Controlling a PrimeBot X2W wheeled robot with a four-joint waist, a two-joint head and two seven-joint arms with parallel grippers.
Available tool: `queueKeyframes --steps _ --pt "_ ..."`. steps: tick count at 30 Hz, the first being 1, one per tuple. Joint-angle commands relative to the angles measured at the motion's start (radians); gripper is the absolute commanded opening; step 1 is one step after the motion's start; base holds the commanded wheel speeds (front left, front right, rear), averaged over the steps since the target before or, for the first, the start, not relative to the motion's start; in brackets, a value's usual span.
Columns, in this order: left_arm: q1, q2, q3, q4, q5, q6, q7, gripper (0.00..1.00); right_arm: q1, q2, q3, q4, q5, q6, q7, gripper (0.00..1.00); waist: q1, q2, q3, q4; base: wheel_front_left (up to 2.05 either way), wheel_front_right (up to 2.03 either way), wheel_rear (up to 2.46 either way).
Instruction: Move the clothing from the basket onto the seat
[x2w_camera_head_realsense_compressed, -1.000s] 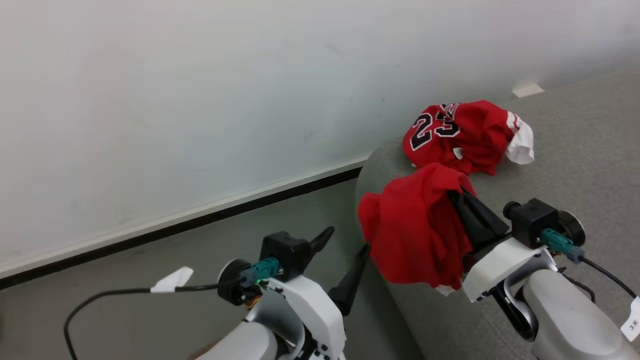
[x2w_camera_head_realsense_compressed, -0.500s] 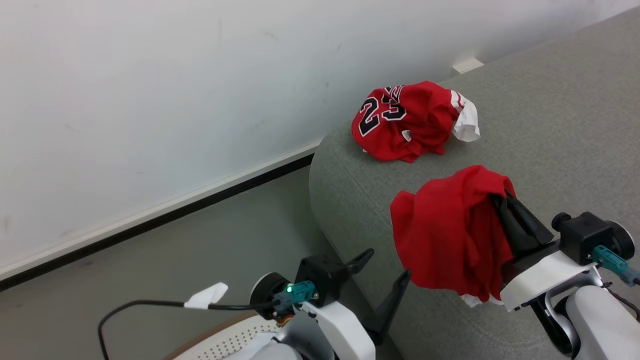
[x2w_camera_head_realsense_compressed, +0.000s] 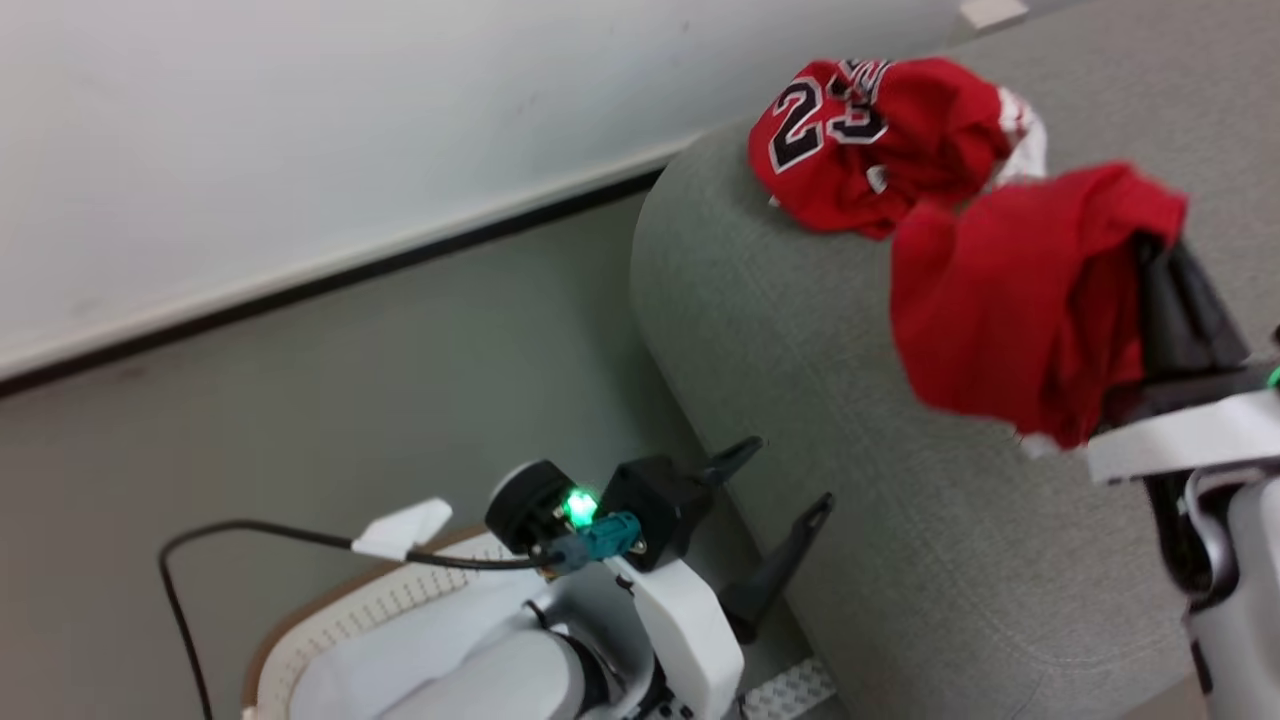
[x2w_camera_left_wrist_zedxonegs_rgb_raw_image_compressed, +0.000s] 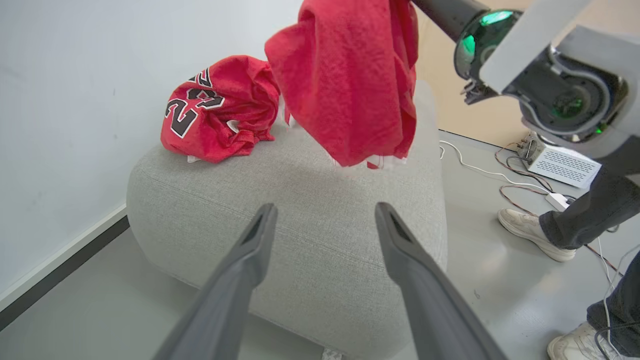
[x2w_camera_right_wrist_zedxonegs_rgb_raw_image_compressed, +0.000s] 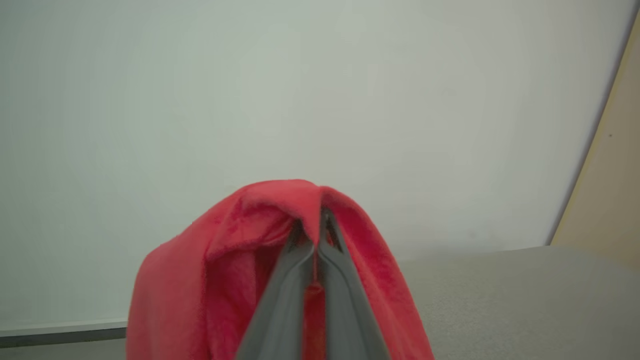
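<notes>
While the right gripper (x2w_camera_right_wrist_zedxonegs_rgb_raw_image_compressed: 314, 235) has its fingers pinched together on the plain red garment (x2w_camera_head_realsense_compressed: 1010, 300), that cloth hangs draped over them, above the seat (x2w_camera_head_realsense_compressed: 850, 400). Can't tell if the hem touches the cushion. Jersey (x2w_camera_head_realsense_compressed: 870, 140), number 23 up, lies crumpled on the seat top near the wall-side corner. Left gripper (x2w_camera_head_realsense_compressed: 790, 472): fingers spread wide, nothing between them, just beside the seat's rounded edge. Basket (x2w_camera_head_realsense_compressed: 370, 605) sits under the left forearm.
</notes>
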Motion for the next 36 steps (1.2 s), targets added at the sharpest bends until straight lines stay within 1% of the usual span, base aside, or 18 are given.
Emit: queueKeyframes --steps 1,4,7,12,14,17,19,22,24,27,30,31,32,33,34,36 --pt "-0.027 0.026 0.006 -0.017 0.022 -0.006 0.011 1.0 -0.043 0.016 -0.038 -0.007 -0.025 -0.002 0.006 0.0 -0.0001 0.0 0.101 0.043 0.0 0.0 0.0" --pt "-0.064 0.054 0.01 -0.052 0.031 -0.021 0.039 1.0 -0.125 0.031 -0.129 -0.011 -0.064 -0.002 0.029 0.0 -0.0001 0.0 0.175 0.068 0.0 0.0 0.0" --pt "-0.103 0.077 0.023 -0.086 0.042 -0.029 0.056 1.0 -0.228 0.026 -0.228 -0.006 -0.112 -0.002 0.058 0.0 -0.0001 0.0 0.239 0.095 0.0 0.0 0.0" --pt "-0.147 0.112 0.044 -0.129 0.053 -0.034 0.08 1.0 -0.406 -0.006 -0.403 0.025 -0.175 -0.002 0.121 0.0 -0.0001 0.0 0.32 0.131 0.0 0.0 0.0" --pt "-0.155 0.128 0.055 -0.147 0.053 -0.03 0.089 1.0 -0.469 -0.021 -0.465 0.054 -0.192 -0.002 0.146 0.0 -0.0001 0.0 0.351 0.141 0.0 0.0 0.0" --pt "-0.154 0.154 0.067 -0.165 0.054 -0.025 0.097 1.0 -0.531 -0.039 -0.547 0.112 -0.254 -0.002 0.158 0.0 -0.0001 0.0 0.386 0.151 0.0 0.0 0.0" --pt "-0.14 0.166 0.073 -0.172 0.053 -0.02 0.095 1.0 -0.54 -0.036 -0.587 0.167 -0.309 -0.002 0.146 0.0 -0.0001 0.0 0.397 0.157 0.0 0.0 0.0" --pt "-0.119 0.179 0.083 -0.176 0.041 -0.007 0.087 1.0 -0.515 0.002 -0.651 0.261 -0.366 -0.002 0.107 0.0 -0.0001 0.0 0.403 0.164 0.0 0.0 0.0" --pt "-0.109 0.182 0.083 -0.174 0.037 -0.003 0.081 1.0 -0.482 0.032 -0.694 0.333 -0.392 -0.002 0.073 0.0 -0.0001 0.0 0.4 0.168 0.0 0.0 0.0" --pt "-0.098 0.177 0.085 -0.168 0.03 0.002 0.067 1.0 -0.449 0.057 -0.749 0.418 -0.42 -0.002 0.014 0.0 -0.0001 0.0 0.388 0.172 0.0 0.0 0.0" --pt "-0.093 0.171 0.097 -0.156 0.022 0.005 0.039 1.0 -0.413 0.081 -0.773 0.481 -0.437 -0.002 -0.029 0.0 -0.0001 0.0 0.372 0.172 0.0 0.0 0.0" --pt "-0.092 0.169 0.101 -0.148 0.016 0.006 0.031 1.0 -0.4 0.083 -0.774 0.498 -0.441 -0.002 -0.038 0.3 -0.0001 0.0 0.364 0.172 0.0 0.0 0.0" --pt "-0.092 0.169 0.101 -0.148 0.016 0.006 0.031 1.0 -0.4 0.083 -0.774 0.498 -0.441 -0.002 -0.038 0.3 -0.0001 0.0 0.364 0.172 0.0 0.0 0.0" --pt "-0.089 0.165 0.105 -0.142 0.011 0.008 0.022 1.0 -0.395 0.084 -0.778 0.506 -0.439 -0.002 -0.047 0.57 -0.0001 0.0 0.357 0.17 0.0 0.0 0.0" --pt "-0.086 0.162 0.112 -0.135 0.007 0.012 0.008 1.0 -0.387 0.084 -0.774 0.51 -0.444 -0.002 -0.055 1.0 -0.0001 0.0 0.348 0.168 0.0 0.0 0.0" --pt "-0.077 0.16 0.123 -0.118 -0.005 0.015 -0.016 1.0 -0.365 0.092 -0.763 0.514 -0.445 -0.002 -0.064 1.0 -0.0001 0.0 0.327 0.164 0.0 0.0 0.0"
